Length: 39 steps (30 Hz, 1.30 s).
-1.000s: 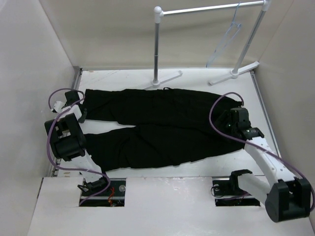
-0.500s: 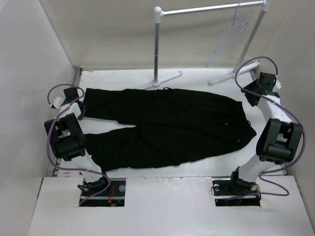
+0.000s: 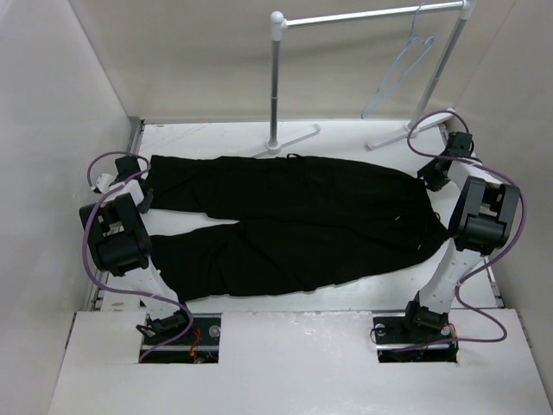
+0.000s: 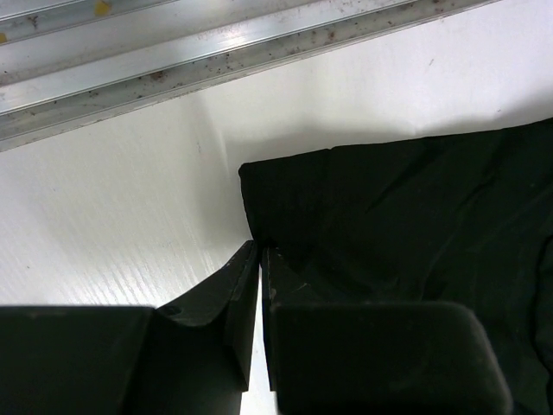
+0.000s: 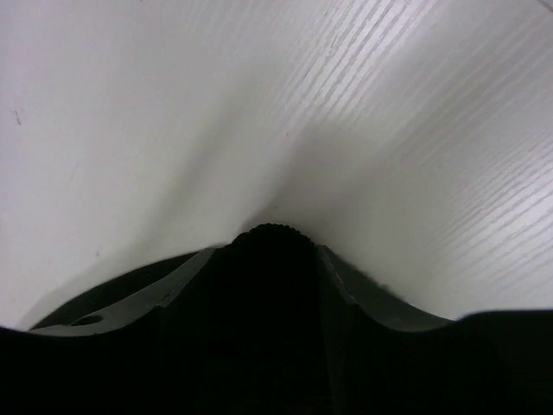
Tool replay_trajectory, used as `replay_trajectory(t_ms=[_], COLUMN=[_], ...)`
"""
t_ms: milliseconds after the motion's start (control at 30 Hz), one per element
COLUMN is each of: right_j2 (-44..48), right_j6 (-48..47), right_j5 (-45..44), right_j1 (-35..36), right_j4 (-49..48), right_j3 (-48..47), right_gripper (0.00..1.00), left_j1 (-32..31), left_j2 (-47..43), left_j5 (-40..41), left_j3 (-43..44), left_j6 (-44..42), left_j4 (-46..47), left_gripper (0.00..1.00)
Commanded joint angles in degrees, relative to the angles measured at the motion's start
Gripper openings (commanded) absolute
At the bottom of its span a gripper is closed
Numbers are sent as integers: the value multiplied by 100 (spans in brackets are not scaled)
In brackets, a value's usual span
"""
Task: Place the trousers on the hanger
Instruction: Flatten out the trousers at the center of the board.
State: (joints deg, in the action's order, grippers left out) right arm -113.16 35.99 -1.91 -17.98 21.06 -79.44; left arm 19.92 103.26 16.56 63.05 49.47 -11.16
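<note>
Find the plain black soft cloth trousers (image 3: 294, 226) flat on the white table (image 3: 216, 138), long axis left to right — cuffs leftward, waist rightward. Note the left gripper (image 4: 260, 249) at the far cuff's corner, closed to a thin slit; cannot tell whether nipping cloth. Note the right gripper (image 5: 272, 233) half-open, closing, empty, just past the waist — nearer the thin pale-blue translucent hanger (image 3: 390, 79) on the white tube rack (image 3: 275, 78).

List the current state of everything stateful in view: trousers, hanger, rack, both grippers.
plain black cloth trousers: spread flat on the white table, unhung.
thin pale-blue translucent hanger: hooked on the rack rail, bare.
white tube garment rack: upright at the table's far edge.
left gripper: shut, tips at a leg hem; whether cloth is pinched is unclear.
right gripper: by the waistband's far corner; half-open, closing.
</note>
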Motion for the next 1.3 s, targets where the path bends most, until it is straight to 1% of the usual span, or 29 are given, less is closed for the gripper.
replay_trajectory(t_ms=[0, 33, 67, 133, 200, 367, 633, 667, 700, 733, 800, 867, 933, 1067, 1167, 1267], right_j2=[-74, -92, -135, -136, -101, -109, -496, -522, -531, -531, -488, -321, -67, 916, 1847, 2902], right_j6=[-83, -57, 22, 180, 285, 558, 638, 638, 629, 611, 611, 646, 646, 892, 1112, 1287], right_j5=[191, 156, 191, 148, -71, -143, 7, 7, 24, 50, 86, 86, 7, -352, -704, -951], right_j1=[18, 18, 0, -17, -44, -272, -422, -404, -395, -395, -369, -316, -264, -106, 87, 395], right_j4=[64, 100, 126, 118, 144, 170, 302, 294, 285, 276, 267, 241, 215, -49, -163, -225], right_j3=[-423, -449, -502, -546, -634, -862, -1442, -1460, -1469, -1469, -1417, -1285, -1119, -355, 348, 1209], right_gripper=[43, 32, 24, 15, 9, 6, 8, 10, 16, 24, 43, 59, 67, 79, 85, 85], left_j1=[-10, -10, -10, 16, 86, 358, 368, 333, 289, 254, 183, 183, 183, 157, -220, -790], left_j2=[-8, 1, 10, 10, 1, -78, 18, 27, 27, 10, -121, -306, -595, -1289, -1948, -2826], left_j5=[111, 111, 111, 120, 155, 146, 155, 137, 129, 111, 128, 129, 146, 242, 374, 427], left_j3=[252, 252, 252, 252, 208, 41, 50, 41, 32, 15, -20, -29, -21, -47, -257, -713], left_j6=[62, 62, 62, 62, 62, 36, 19, 1, -8, -17, -17, -17, -25, -8, -17, 1], left_j4=[-36, -36, -36, -62, -97, -71, -106, -88, -54, -36, -27, -27, -70, -298, -667, -1430], left_gripper=[5, 5, 5, 4, 4, 3, 4, 5, 7, 11, 21, 29, 37, 45, 47, 46])
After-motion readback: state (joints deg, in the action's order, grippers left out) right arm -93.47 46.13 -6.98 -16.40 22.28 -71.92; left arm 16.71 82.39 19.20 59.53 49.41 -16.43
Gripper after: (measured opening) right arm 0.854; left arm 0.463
